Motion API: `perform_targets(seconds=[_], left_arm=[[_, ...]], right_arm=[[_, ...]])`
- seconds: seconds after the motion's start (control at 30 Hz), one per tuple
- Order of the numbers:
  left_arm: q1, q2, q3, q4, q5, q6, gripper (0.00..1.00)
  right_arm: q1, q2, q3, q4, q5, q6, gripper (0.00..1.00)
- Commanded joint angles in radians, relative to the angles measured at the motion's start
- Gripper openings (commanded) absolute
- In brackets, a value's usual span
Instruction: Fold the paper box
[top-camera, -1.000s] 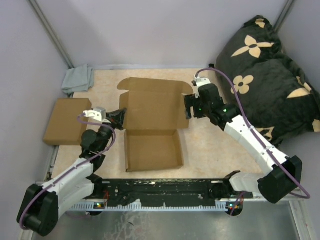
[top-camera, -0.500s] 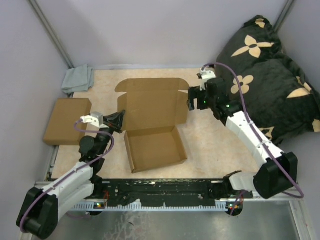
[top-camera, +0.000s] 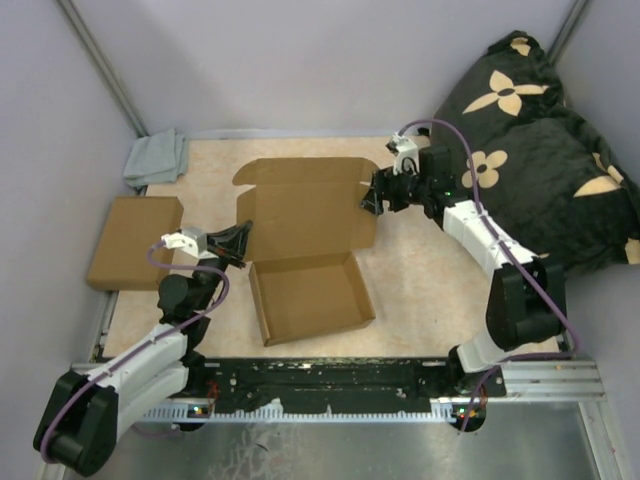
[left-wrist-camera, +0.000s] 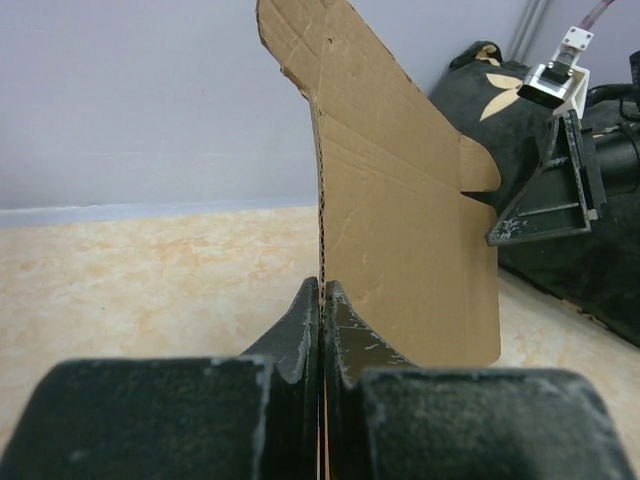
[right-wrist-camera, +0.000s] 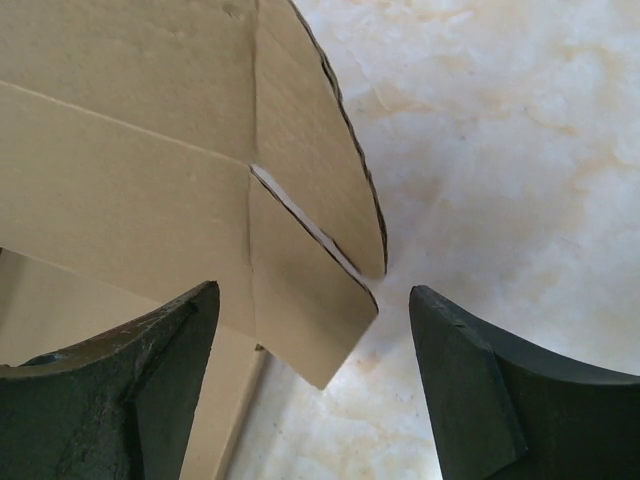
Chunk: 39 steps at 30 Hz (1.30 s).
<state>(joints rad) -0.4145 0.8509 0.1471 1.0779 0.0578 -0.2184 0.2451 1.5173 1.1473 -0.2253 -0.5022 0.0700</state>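
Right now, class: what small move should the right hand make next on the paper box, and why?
Probably close on the paper box's side flap: the open right hand straddles it, while the shut left hand pinches the opposite edge.

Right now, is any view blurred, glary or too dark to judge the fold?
Top external: even light, sharp, soft shadows only. Left wrist: the thin brown cardboard sheet is sharp, the left claw softer up close. Right wrist: beige marbled tabletop slightly washed out.
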Motion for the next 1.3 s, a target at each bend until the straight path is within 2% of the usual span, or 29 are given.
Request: perform_targets(seconds=[0.0,0.07,0.17,0.33,0.57,0.83,0.9,1.03,1.1,1.27], left_arm=[[-0.004,0.0,-0.001,0.065,0.02,0.007,0.0],[-0.004,-0.002,-0.001,0.064,0.02,0.008,0.0],[-0.004,0.0,0.005,0.054,0.013,0.008,0.0],[-0.003,0.008,0.034,0.017,0.013,0.009,0.0],[-0.006,0.011,0.063,-0.018,0.035,0.001,0.0],[-0.01,0.012,0.107,-0.1,0.019,0.004,0.01],[-0.015,0.01,0.142,-0.155,0.013,0.005,0.07],[-0.028,0.012,0.237,-0.321,-0.02,0.025,0.43],[-0.033,0.014,0.296,-0.438,-0.056,0.03,0.54],[-0.036,0.028,0.444,-0.67,-0.154,0.057,0.58]], right_arm=[[0.0,0.029,0.076,0.113,-0.11,0.0,0.76],[-0.001,0.046,0.101,0.093,-0.116,0.005,0.71],[0.006,0.05,0.127,0.053,-0.123,0.013,0.58],[0.058,0.023,0.142,-0.044,-0.044,-0.017,0.38],[0.117,0.011,0.154,-0.134,0.038,-0.014,0.29],[0.197,-0.008,0.188,-0.184,0.329,0.025,0.01],[0.216,-0.022,0.181,-0.171,0.408,0.021,0.0],[0.254,-0.094,0.128,-0.092,0.563,-0.019,0.0],[0.255,-0.133,0.096,-0.048,0.6,-0.023,0.0],[0.255,-0.238,-0.002,0.053,0.65,-0.048,0.0]])
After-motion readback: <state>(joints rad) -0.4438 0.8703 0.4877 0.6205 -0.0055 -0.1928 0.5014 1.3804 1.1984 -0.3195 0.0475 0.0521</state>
